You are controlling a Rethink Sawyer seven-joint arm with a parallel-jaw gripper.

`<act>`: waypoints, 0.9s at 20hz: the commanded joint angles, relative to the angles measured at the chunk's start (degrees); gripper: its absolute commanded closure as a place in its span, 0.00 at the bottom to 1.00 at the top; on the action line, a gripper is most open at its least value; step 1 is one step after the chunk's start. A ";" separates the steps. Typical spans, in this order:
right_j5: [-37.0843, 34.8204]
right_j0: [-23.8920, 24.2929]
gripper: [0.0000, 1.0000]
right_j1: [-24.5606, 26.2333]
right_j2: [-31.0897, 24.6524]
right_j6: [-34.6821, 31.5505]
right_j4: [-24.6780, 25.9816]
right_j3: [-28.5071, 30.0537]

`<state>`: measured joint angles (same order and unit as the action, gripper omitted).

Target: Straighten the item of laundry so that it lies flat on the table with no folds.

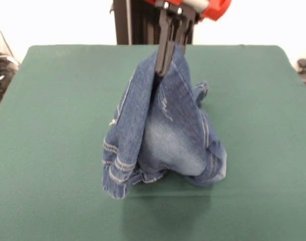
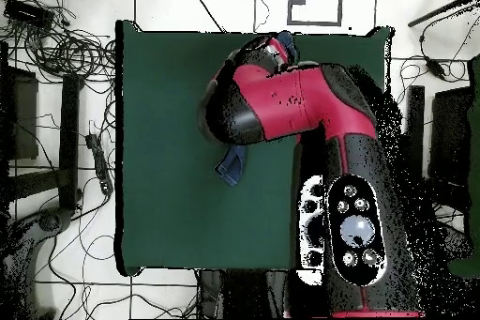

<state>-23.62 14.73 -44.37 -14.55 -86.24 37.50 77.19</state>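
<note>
The blue denim jeans [image 1: 163,130] hang bunched in a tall cone from my gripper [image 1: 164,69], which is shut on a fold at their top. Their lower edge with pale stitched hems hangs above the green table [image 1: 52,125]. In the overhead view my red arm covers the gripper and most of the jeans; only a small blue piece [image 2: 232,166] shows below the arm.
The black pedestal [image 1: 130,22] stands behind the table's far edge. Cables and dark gear [image 2: 56,53] lie on the floor left of the table in the overhead view. The arm's base [image 2: 352,232] overlaps the table's right side.
</note>
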 commanded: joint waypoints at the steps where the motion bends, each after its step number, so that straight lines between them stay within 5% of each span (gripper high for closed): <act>1: 17.97 -3.64 1.00 9.14 8.55 -22.61 -1.61 10.44; 7: 26.78 -2.27 1.00 13.15 9.74 -20.62 -2.09 12.69; 13: 47.99 -3.56 1.00 22.05 15.42 -19.90 -6.81 11.87; 18: 48.45 -0.65 1.00 24.06 12.52 -17.28 -2.47 11.67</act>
<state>22.00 13.72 -26.94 -0.34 -93.51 33.95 80.12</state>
